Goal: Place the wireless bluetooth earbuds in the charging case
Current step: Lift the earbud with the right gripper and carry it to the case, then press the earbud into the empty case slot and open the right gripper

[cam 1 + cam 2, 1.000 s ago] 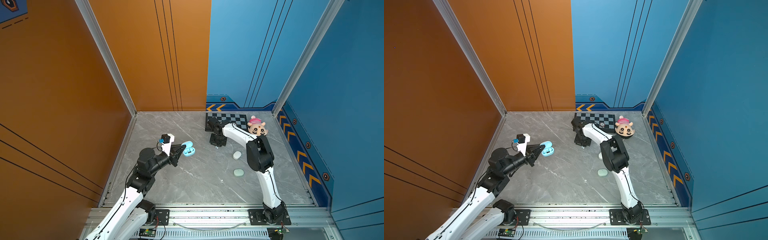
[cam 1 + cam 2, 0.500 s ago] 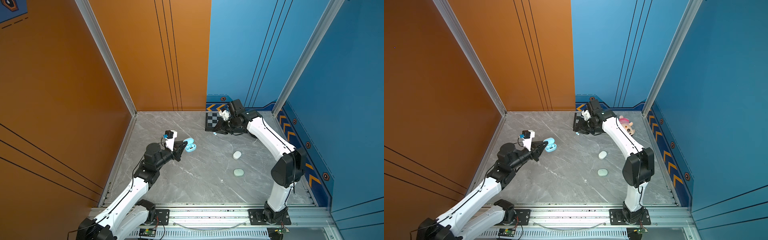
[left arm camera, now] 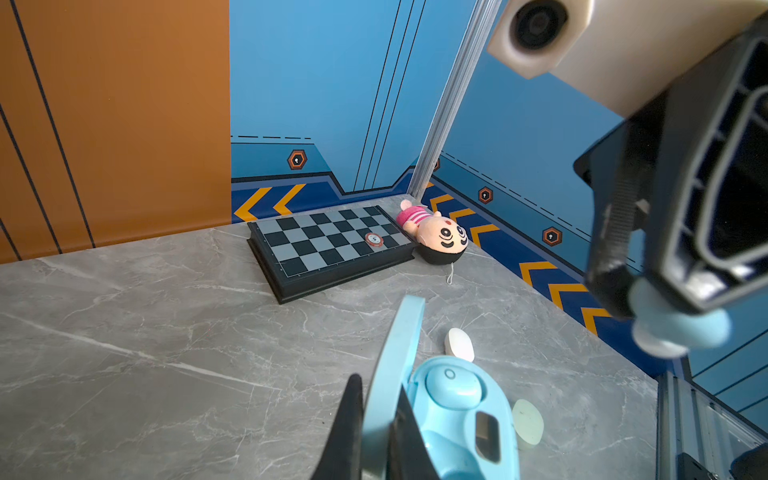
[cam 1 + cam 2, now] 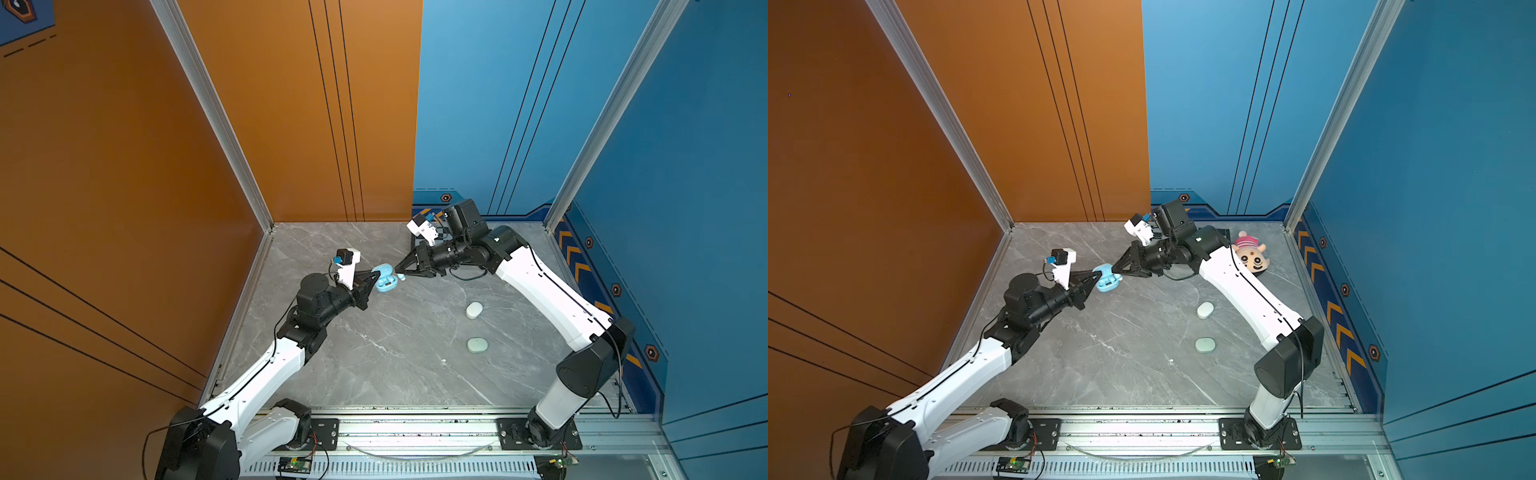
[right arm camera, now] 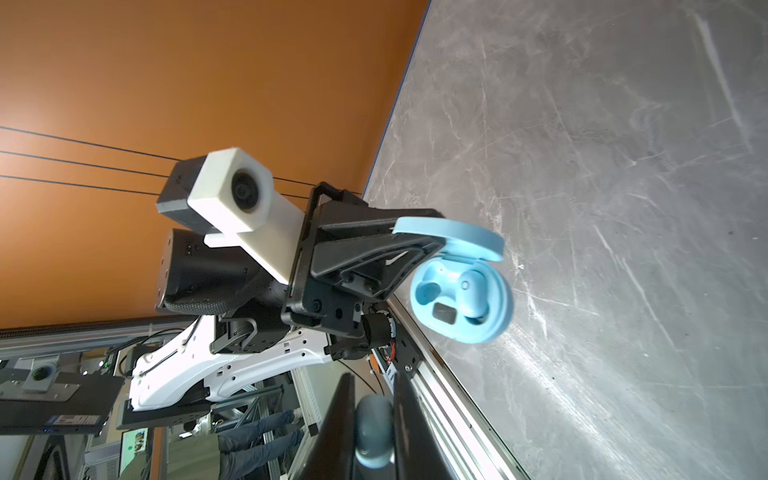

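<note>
Holds open case [image 4: 386,282] by its lid in clenched left claw [image 4: 372,277], off the bench [image 4: 374,353], presenting the empty socket [image 5: 428,291]. Pinches a blue earbud [image 5: 374,432] in right claw [image 4: 398,272], just beside the case, poised for seating.

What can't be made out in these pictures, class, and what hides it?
Chessboard: both top views, almost wholly behind the right arm.
Held earbud: right wrist view, blurred inside the right gripper.
Blue case sockets: top views, too small.
Left gripper grip on lid: left wrist view, cut by bottom edge.
</note>
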Controlling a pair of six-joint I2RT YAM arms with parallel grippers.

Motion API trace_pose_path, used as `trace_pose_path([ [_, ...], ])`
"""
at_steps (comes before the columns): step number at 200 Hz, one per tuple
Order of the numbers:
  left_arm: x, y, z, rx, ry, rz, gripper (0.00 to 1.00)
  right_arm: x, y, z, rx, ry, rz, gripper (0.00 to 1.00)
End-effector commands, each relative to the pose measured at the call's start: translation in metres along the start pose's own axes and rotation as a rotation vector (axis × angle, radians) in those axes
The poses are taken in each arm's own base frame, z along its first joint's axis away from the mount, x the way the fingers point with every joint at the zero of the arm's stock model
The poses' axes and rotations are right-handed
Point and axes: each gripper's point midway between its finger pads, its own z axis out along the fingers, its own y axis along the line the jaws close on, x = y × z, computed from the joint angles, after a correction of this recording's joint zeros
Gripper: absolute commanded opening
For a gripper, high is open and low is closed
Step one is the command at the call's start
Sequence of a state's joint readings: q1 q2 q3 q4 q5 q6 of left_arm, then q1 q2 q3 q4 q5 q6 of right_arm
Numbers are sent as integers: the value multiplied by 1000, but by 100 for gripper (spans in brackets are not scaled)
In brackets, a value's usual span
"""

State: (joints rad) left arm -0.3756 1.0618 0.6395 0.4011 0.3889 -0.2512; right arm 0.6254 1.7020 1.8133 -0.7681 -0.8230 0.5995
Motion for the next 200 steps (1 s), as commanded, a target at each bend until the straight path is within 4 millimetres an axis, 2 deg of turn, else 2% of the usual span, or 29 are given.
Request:
trace_pose_path([
  [1,-24,-11,1,26,-58,23,0,2,16,5,-43,-5,-28,14],
  [20,-27,-14,2,34,-64,24,0,5,5,19,-27,5,-7,14],
  [54,-32,-20,1,46,-73,21,0,-7,1,29,-35,-53,10,13],
  [94,-34,-22,-1,48,-81,23,0,-17,1,36,-53,-88,25,13],
  [200,-44,-27,-3,57,-103,29,0,-12,-23,47,4,-88,39,13],
])
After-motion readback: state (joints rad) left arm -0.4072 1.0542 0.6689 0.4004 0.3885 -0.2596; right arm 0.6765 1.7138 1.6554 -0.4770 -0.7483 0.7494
